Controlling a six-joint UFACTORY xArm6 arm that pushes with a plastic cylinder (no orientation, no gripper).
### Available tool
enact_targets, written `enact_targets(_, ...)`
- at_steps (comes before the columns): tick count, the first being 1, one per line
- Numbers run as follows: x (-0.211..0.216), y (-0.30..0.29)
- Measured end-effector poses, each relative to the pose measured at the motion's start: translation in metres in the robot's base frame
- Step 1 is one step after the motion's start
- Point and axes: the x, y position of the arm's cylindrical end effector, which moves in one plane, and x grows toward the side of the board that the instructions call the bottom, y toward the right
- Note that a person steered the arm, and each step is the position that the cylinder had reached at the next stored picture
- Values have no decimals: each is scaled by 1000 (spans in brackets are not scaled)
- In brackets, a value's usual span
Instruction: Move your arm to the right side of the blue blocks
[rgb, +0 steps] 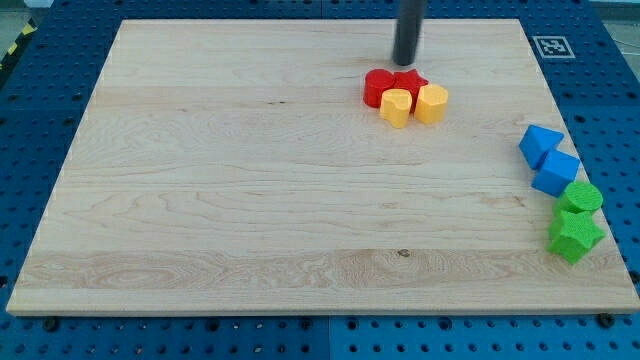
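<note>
My bare tip (405, 62), holding nothing, stands just above the red blocks (391, 86), so it should go round to the narrow strip right of the two blue blocks (549, 160) near the board's right edge, without touching them.

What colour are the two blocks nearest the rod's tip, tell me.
Red: the red round block and red star-shaped block, just below my tip, camera view.

Lab bench, blue pegboard (60, 25), fiducial marker (551, 45)
</note>
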Motion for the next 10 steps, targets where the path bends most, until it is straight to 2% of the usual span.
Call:
enact_targets(1,-3,46)
enact_targets(3,-3,60)
enact_targets(4,-4,111)
enact_targets(7,-2,144)
enact_targets(8,4,179)
enact_targets(10,31,209)
